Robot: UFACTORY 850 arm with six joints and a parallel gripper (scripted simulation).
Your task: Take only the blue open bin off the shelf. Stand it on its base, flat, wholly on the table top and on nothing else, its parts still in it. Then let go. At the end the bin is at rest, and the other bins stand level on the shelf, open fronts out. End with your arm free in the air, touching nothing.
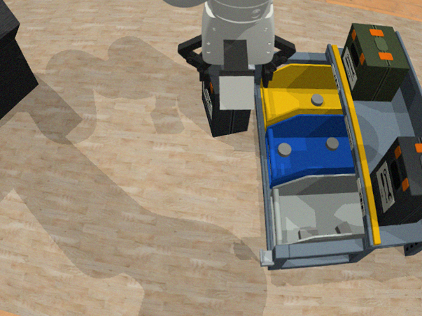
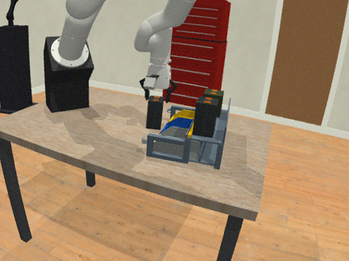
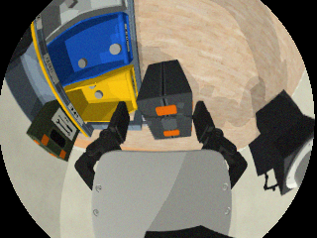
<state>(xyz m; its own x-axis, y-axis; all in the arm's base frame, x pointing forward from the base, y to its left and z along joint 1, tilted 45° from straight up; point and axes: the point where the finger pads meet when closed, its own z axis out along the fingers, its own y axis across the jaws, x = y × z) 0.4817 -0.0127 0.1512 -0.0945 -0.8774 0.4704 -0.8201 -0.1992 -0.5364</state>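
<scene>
The blue open bin (image 1: 313, 162) (image 2: 180, 122) (image 3: 94, 45) sits on the shelf rack (image 1: 316, 248) (image 2: 169, 139), between the yellow bin (image 1: 292, 98) (image 2: 187, 113) (image 3: 111, 94) and the grey bin (image 1: 323, 202) (image 2: 176, 131). Two grey round parts lie in the blue bin. One shows in the yellow bin and two in the grey bin. My gripper (image 1: 233, 81) (image 2: 156, 99) (image 3: 160, 108) is open, beside the yellow bin's end of the rack. Its fingertips are either side of the top of a black case, clear of the blue bin. Whether a finger touches the case is unclear.
The black case (image 1: 234, 120) (image 2: 153, 115) (image 3: 163, 84) stands on the table top, close to the rack's front edge. A green case (image 1: 377, 69) and another dark case (image 1: 404, 194) stand on the rack's rear tier. The robot's black pedestal (image 1: 9, 81) is at the left.
</scene>
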